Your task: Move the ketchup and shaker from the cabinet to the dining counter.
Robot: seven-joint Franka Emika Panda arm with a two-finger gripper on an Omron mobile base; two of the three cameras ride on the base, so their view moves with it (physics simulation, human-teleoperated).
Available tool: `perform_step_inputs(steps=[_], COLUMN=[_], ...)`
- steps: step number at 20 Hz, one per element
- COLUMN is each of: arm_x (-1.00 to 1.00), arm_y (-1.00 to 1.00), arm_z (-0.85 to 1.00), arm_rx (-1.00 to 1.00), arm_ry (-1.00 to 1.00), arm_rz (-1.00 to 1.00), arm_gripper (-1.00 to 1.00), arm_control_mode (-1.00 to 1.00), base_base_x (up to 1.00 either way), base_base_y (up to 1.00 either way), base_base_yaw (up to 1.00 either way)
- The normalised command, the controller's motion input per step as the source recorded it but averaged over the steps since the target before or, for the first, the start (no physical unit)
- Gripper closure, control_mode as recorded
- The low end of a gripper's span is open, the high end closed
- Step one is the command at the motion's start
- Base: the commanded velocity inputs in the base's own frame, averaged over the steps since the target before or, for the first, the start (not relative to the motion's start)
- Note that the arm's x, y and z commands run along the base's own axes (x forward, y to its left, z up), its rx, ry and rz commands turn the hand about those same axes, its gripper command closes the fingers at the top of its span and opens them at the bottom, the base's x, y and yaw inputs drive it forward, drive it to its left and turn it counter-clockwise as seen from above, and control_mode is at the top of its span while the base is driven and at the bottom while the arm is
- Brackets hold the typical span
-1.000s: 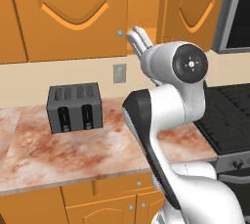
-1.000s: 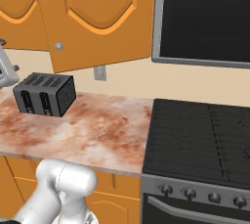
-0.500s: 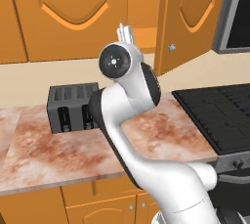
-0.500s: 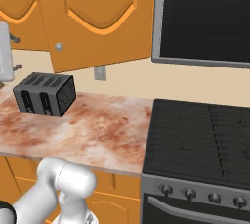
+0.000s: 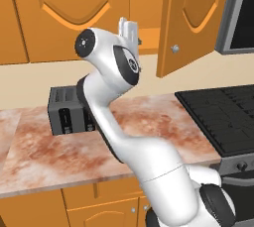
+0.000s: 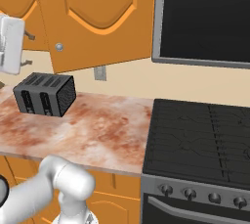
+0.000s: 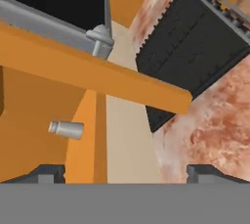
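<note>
The robot's white arm reaches up in front of the orange cabinet (image 5: 191, 18), whose door stands swung open. Its hand (image 7: 124, 173) is spread wide and holds nothing. In the hand view, the light-grey shaker (image 7: 67, 129) sits inside the cabinet against the orange interior, well apart from the fingertips (image 7: 46, 173). Below, a dark toaster (image 6: 45, 94) rests on the marble surface (image 6: 97, 130) beside the black stove (image 6: 200, 135).

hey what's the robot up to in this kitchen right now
The arm is raised toward the cabinet, whose door stands open above the marble worktop. Its gripper is open and holds nothing. The hand view shows the shaker inside on the orange shelf. A toaster sits on the worktop beside the stove.
</note>
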Motion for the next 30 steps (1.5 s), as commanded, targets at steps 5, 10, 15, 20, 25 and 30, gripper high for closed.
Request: perform_step_inputs(steps=[5, 10, 15, 20, 25, 30], arm_x=[0.24, 0.32, 0.35, 0.28, 0.09, 0.12], arm_y=[-0.13, -0.03, 0.0, -0.02, -0.01, 0.01], arm_z=[-0.17, -0.37, -0.34, -0.3, -0.21, -0.19], arm_rx=[0.09, 0.04, 0.04, 0.04, 0.07, 0.09], arm_ry=[-0.1, -0.21, -0.27, -0.27, -0.24, -0.2], arm_rz=[-0.29, -0.23, -0.19, -0.15, -0.14, -0.15], arm_gripper=[-1.0, -1.0, -1.0, -1.0, -1.0, -1.0], arm_control_mode=[-1.0, -1.0, -1.0, -1.0, -1.0, -1.0], base_base_x=[0.0, 0.0, 0.0, 0.0, 0.0, 0.0], base_base_y=[0.0, 0.0, 0.0, 0.0, 0.0, 0.0], base_base_yaw=[0.0, 0.0, 0.0, 0.0, 0.0, 0.0])
